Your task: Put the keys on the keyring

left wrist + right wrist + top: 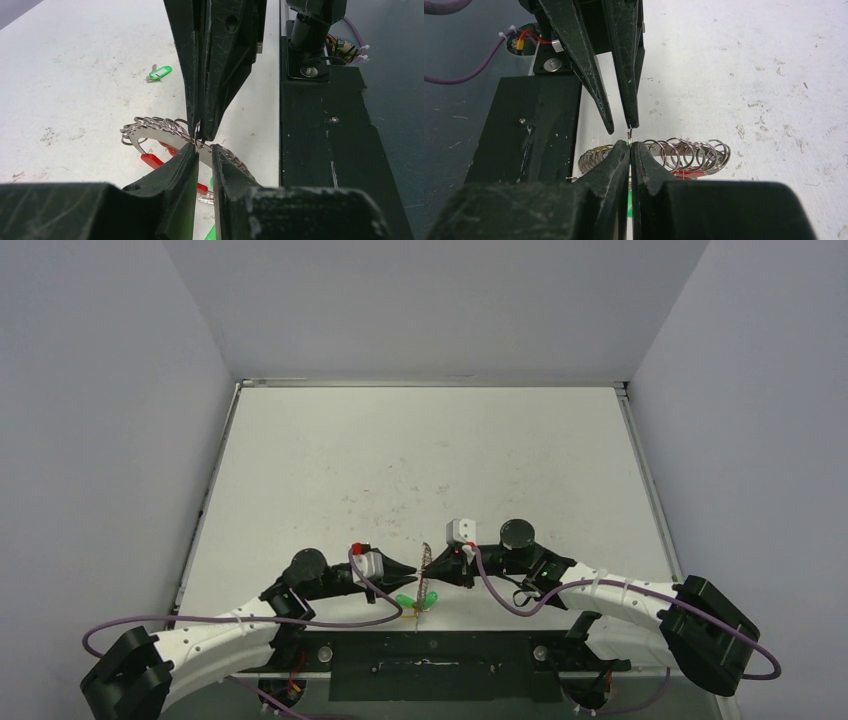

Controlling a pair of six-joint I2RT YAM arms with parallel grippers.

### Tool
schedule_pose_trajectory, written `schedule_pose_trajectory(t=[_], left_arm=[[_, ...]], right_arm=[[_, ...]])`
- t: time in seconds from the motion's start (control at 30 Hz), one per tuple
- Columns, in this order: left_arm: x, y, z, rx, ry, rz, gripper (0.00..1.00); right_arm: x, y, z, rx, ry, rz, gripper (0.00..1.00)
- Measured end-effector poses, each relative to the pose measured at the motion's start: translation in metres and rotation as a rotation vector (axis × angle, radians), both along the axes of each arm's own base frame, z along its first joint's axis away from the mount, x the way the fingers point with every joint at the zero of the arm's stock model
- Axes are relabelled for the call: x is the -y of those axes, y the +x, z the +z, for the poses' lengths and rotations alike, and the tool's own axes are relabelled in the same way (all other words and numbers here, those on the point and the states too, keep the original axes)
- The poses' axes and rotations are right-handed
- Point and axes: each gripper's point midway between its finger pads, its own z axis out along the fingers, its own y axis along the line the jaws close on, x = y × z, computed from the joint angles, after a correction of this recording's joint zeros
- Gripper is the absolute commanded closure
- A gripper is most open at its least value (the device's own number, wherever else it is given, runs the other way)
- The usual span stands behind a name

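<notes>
Right gripper [630, 144] is pinching one loop of the keyring [689, 152], its jaws pressed together on the wire. Facing it across the keyring, the left gripper [203, 150] is standing with its jaws slightly parted just short of the ring's metal band, not clearly clamping it. One green key [160, 73] is lying on the table [75, 75] well beyond the keyring; red plastic [151, 160] is showing just beneath the keyring.

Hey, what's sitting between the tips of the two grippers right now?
The keyring stands on edge between the left gripper and the right gripper, seen from the top camera; both wrist cameras show its coils there.
</notes>
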Motion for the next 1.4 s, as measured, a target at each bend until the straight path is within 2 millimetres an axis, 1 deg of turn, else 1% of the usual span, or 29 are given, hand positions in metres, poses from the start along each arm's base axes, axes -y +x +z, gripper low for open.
schedule_pose_trajectory(t=[0.13, 0.23, 0.47, 0.8, 1.13, 1.27, 1.3, 1.37, 1.4], left_arm=[[0.003, -0.003, -0.002, -0.007, 0.003, -0.021, 0.91], [0.003, -0.004, -0.003, -0.009, 0.006, -0.023, 0.93], [0.007, -0.004, -0.004, -0.009, 0.007, -0.033, 0.92], [0.011, -0.003, -0.012, -0.02, 0.03, -0.038, 0.91], [0.015, -0.001, -0.019, -0.024, 0.05, -0.041, 0.84], [0.017, 0.001, -0.021, -0.024, 0.062, -0.038, 0.84], [0.017, 0.001, -0.022, -0.025, 0.063, -0.037, 0.83], [0.018, 0.002, -0.022, -0.025, 0.066, -0.035, 0.78], [0.018, 0.002, -0.022, -0.025, 0.067, -0.034, 0.77]], right_arm=[[0.0, -0.002, -0.002, 0.004, -0.008, 0.008, 1.0], [0.001, -0.002, -0.004, 0.003, -0.016, 0.009, 1.0], [0.001, -0.006, -0.008, -0.005, -0.032, 0.017, 1.0], [0.004, -0.006, -0.015, -0.021, -0.057, 0.01, 1.0], [0.006, -0.006, -0.02, -0.036, -0.077, 0.002, 1.0], [0.006, -0.005, -0.021, -0.039, -0.084, -0.006, 1.0], [0.007, -0.005, -0.022, -0.039, -0.086, -0.008, 1.0], [0.007, -0.005, -0.022, -0.041, -0.09, -0.011, 1.0], [0.007, -0.004, -0.022, -0.04, -0.09, -0.013, 1.0]])
